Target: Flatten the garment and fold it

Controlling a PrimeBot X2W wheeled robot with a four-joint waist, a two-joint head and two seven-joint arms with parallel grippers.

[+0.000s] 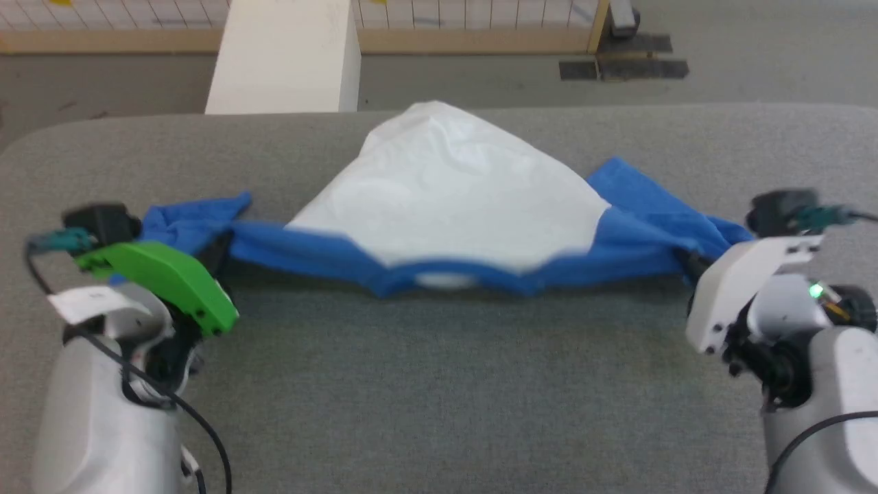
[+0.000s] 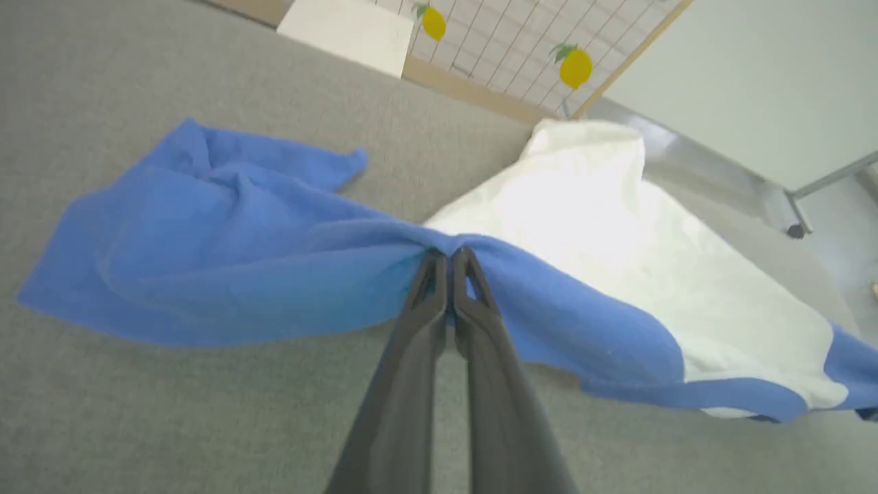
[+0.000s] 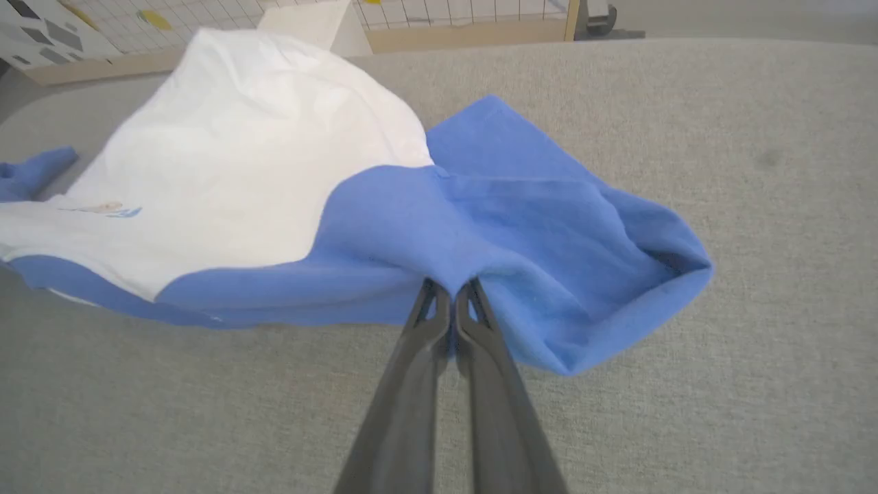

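Observation:
The garment [image 1: 453, 192] is a T-shirt with a white body and blue shoulders, stretched across the grey table between both arms, its neck edge nearest me and lifted off the surface. My left gripper [image 2: 450, 257] is shut on the blue shoulder fabric beside the left sleeve [image 2: 206, 226]. My right gripper [image 3: 453, 288] is shut on the blue fabric at the right sleeve [image 3: 569, 254]. In the head view the left gripper [image 1: 221, 248] and right gripper [image 1: 686, 264] pinch the shirt's two ends. A small print [image 3: 110, 208] shows on the white body.
The grey padded table [image 1: 439, 384] spreads wide in front of the shirt. Beyond its far edge stand a white block [image 1: 288, 55], a gridded barrier with a wooden base [image 1: 480, 34] and dark floor mats [image 1: 621, 65].

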